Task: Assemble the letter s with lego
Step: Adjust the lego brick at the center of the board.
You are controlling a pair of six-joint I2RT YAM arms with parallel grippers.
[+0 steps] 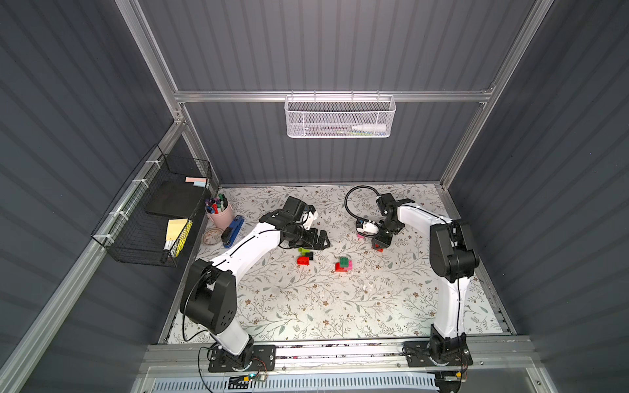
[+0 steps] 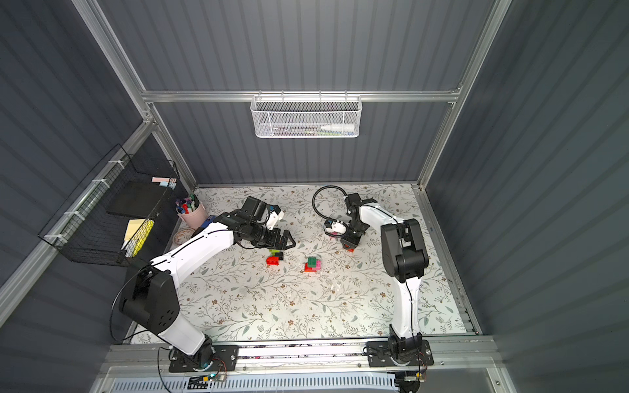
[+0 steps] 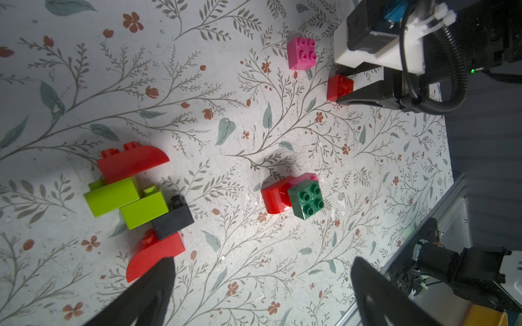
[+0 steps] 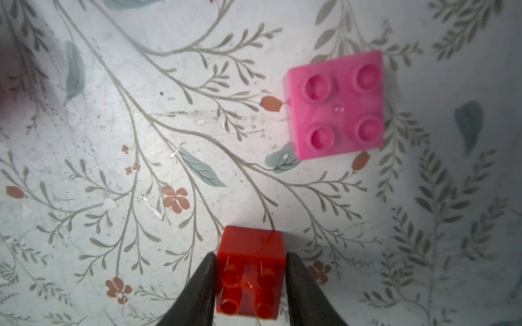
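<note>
- In both top views: the whole table (image 1: 306,306), both arms, and all the lego around the middle of it. Very small there, studs not readable.
- Just beside the left gripper (image 1: 323,240): a cluster (image 1: 304,256) of lime, black and red bricks.
- Toward the right arm, apart from the cluster: a stack (image 1: 343,264) of red, dark green and pink.
- Under the right gripper (image 1: 379,246): only a bit of red visible from above. Near it, a pink brick (image 1: 360,235), partly hidden by the wrist camera.
- Shown only by the left wrist view: the form of the cluster, with two curved red pieces at the ends and two lime bricks and one black between. Joined or only touching, cannot tell. Also the dark green brick on top of the stack, studs up.
- Shown only by the right wrist view: the grip from close by. Red brick (image 4: 250,276) between the two jaws, pink brick with four studs up, apart from it.
- Right jaws: narrowed to the width of the red brick, one against each side of it. Resting on the table or lifted, cannot tell.
- Left jaws: spread fully, holding nothing. One fingertip (image 3: 161,271) in front of the edge of a curved red piece, contact not sure.
- At the left edge, well apart from the lego: a blue stapler (image 1: 233,231).
</note>
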